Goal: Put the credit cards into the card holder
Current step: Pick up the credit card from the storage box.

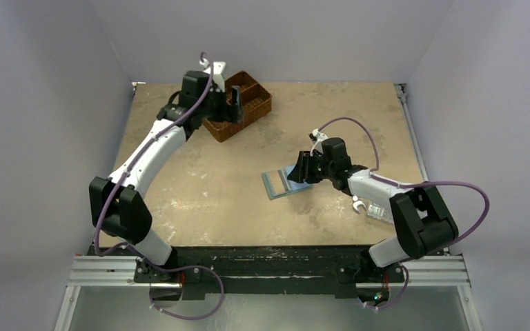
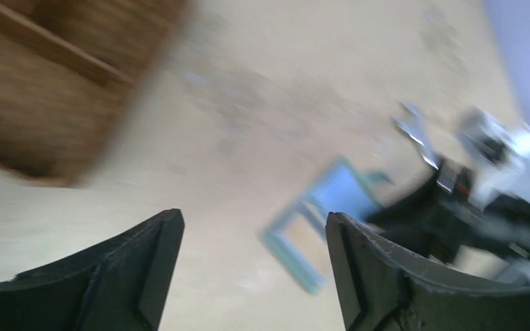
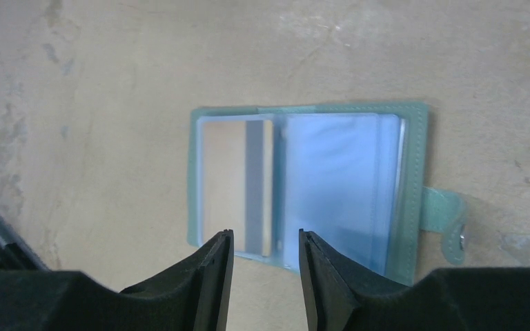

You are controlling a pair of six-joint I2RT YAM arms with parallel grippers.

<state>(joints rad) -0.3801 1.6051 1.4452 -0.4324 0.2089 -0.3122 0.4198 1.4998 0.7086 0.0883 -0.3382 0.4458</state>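
Lying open on tan table [image 1: 207, 200], card holder [image 3: 331, 179]; left pincer [image 2: 254, 269], right pincer [image 3: 266, 272] spread; pale walls [image 1: 283, 34].

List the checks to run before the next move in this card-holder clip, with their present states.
1. Card holder lies open and flat on the table: ok.
2. A card sits in its left sleeve: ok.
3. Right gripper open and empty at the holder's near edge: ok.
4. Left gripper carries a card: not ok, it is open and empty.
5. More cards in the basket: cannot tell.
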